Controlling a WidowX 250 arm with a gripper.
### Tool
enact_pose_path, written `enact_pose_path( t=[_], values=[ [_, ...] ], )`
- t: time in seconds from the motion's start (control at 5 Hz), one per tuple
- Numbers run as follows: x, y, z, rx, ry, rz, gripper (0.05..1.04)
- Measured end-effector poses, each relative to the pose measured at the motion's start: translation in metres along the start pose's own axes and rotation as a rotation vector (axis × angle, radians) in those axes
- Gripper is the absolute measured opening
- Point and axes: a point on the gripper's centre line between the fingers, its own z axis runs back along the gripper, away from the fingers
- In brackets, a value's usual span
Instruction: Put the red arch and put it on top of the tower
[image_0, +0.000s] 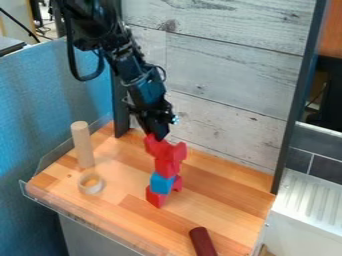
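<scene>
Dark red cylinder (203, 242) lies on its side at the near edge of the surface (123, 190), well apart from the stack, so it shouldn't get in the way of the placing. Now from far left: blue partition (50, 100) borders the work area. Pale wooden cylinder (82, 145) stands upright on its end, far left; flat round base keeps it steady. Pale ring (90, 183) lies flat just nearer the camera, low and out of the arm's path. Black arm (143, 82) slants down from upper left, which puts the gripper (157, 136) above the tower (162, 183) and off the lower blocks. Jaws look clenched on the upper left part of the red arch (167, 150), leaving its lower side free to meet the stack. Arch is at the tower's top, tilted, notch facing up; can't tell if its weight is on the tower or on the jaws. Under it: red block, blue block (161, 183), red block at the bottom, slightly skewed, so pushing sideways could topple them. Step in hand, likely: seating the arch, nearly done. Next: level it, press lightly, let go straight. White ridged panel (308, 200) at far right, outside the work.
</scene>
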Motion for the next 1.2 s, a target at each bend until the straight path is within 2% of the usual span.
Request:
enact_pose_path(
  t=[0.2, 0.4, 0.6, 0.8, 1.0, 1.2],
  values=[
    [-0.003, -0.002, -0.002, -0.009, 0.005, 0.001, 0.226],
    [-0.001, -0.003, -0.002, -0.015, -0.004, -0.001, 0.391],
    [0.000, -0.004, -0.004, -0.023, -0.020, -0.006, 0.699],
    [0.001, -0.008, -0.004, -0.044, -0.026, -0.015, 0.958],
    [0.007, -0.009, 0.010, -0.076, -0.053, -0.008, 1.006],
    [0.023, -0.003, 0.048, -0.080, -0.122, 0.007, 1.001]
  ],
)
